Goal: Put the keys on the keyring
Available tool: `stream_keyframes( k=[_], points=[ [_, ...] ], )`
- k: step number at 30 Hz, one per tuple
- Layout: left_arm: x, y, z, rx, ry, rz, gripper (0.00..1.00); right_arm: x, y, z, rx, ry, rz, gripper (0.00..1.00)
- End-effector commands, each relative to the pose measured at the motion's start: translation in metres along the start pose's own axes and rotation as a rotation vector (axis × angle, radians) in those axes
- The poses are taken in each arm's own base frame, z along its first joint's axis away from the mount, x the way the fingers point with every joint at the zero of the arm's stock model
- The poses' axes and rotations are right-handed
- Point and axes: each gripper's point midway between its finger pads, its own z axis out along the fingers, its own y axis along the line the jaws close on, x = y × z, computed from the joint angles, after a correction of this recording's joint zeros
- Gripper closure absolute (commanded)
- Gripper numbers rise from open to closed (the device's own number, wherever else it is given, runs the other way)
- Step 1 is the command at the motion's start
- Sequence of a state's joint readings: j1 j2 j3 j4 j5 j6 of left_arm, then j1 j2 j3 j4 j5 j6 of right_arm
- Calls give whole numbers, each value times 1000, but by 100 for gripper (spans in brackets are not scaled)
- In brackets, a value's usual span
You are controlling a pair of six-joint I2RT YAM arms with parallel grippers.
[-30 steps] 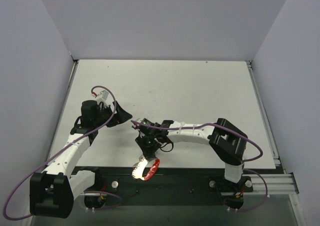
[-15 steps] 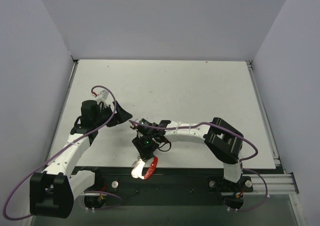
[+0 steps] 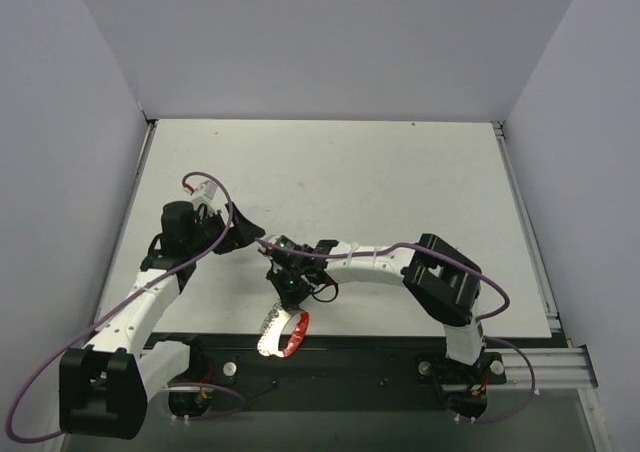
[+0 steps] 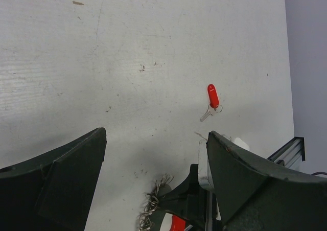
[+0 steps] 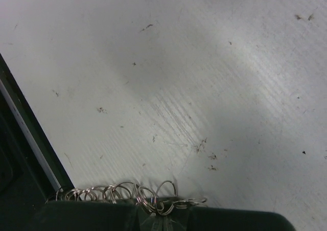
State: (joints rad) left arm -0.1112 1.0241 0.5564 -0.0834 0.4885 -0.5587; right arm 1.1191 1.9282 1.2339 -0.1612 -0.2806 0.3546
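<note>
Right claw [image 3: 287, 305] shifted left, pinched shut on keyring [image 3: 284, 334], left claw [image 4: 156, 164] wide open, empty, key [image 4: 212, 100] on table [image 3: 400, 192]

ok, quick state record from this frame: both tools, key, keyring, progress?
left tool: open, empty, above the table, with the key ahead of it
right tool: shut on the chain of the keyring
key: lying loose on the table, red head, apart from both tools
keyring: chain bunched at the right tool; in the top view the red band sits by the table's near edge
progress: key not yet on keyring
</note>
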Motion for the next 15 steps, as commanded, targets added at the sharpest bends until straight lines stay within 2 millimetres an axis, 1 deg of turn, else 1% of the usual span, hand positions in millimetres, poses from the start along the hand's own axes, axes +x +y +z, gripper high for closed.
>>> stream_keyframes(
  k=[1,2,3,4,5,8,11,12,13,14,15],
  points=[
    [-14,-17,-5,77,-55,65,11,-4,-12,-8,33,-46,12,100],
    [-13,-19,-6,84,-55,68,11,-13,-10,-15,14,-85,13,100],
    [-13,-20,-7,88,-55,70,11,-10,-13,-18,6,-88,23,100],
    [-14,-22,-8,92,-62,74,11,-12,-14,-21,-4,-100,22,100],
    [-15,-22,-9,94,-64,77,11,-21,-19,-30,-5,-133,29,100],
    [-16,-24,-12,92,-69,83,11,-26,-35,-42,36,-166,33,100],
    [-18,-24,-13,87,-71,88,11,-24,-44,-48,70,-155,14,100],
    [-19,-25,-13,87,-71,89,11,-24,-41,-50,61,-157,-2,100],
    [-17,-24,-13,80,-64,86,11,-24,-32,-51,13,-159,-26,93],
    [-20,-25,-14,80,-66,89,11,-24,-28,-55,6,-168,-52,81],
    [-21,-25,-14,76,-66,91,11,-21,-18,-56,-14,-167,-82,69]
  ],
)
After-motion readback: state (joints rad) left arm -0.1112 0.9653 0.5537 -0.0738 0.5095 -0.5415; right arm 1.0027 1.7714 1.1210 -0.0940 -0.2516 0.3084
